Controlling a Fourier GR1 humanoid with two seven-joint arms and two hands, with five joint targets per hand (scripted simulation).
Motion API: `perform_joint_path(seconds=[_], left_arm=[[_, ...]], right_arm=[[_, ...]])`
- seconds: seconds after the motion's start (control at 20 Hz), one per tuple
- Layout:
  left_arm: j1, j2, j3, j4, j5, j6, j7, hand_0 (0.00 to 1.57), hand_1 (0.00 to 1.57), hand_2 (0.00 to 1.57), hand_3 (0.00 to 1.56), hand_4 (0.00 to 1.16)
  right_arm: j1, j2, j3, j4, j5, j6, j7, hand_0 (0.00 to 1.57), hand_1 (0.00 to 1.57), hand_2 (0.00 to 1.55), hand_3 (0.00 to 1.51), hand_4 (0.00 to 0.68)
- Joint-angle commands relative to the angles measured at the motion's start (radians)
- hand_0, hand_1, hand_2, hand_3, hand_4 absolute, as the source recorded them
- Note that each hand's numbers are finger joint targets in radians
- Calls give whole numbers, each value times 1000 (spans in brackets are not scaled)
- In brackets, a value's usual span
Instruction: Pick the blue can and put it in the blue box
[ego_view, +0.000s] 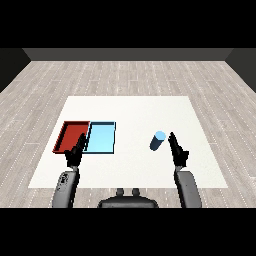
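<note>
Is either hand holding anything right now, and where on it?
Nothing is held. The right hand is open beside the blue can; the left hand is open too.

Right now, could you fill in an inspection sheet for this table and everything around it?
Surface: white table, flat.
Job's things: blue can upright on the table, right of the light blue tray, apart from it.
Clutter: red tray beside the blue one.
Hands: left hand open over the trays' near edge; right hand open beside the can, not holding it.
Cables: nothing seen.
Surroundings: grey plank floor.
</note>
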Motion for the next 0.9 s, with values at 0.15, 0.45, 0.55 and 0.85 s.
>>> perform_joint_path(seconds=[0.15,0.45,0.55,0.85], left_arm=[[-18,-19,-19,17,-15,-17,-5,0,0,0,0,0],[-41,-112,1,-53,69,-16,-339,0,0,0,0,0],[-33,-102,13,-66,86,-46,-362,0,0,0,0,0],[-29,-108,26,-4,96,-46,-433,0,0,0,0,0]], right_arm=[[-126,-137,-164,141,-120,155,-23,0,0,0,0,0],[-192,-148,-242,156,-327,336,-211,0,0,0,0,0],[-168,-150,-248,203,-328,378,-282,0,0,0,0,0],[-208,-149,-245,229,-314,373,-268,0,0,0,0,0]])
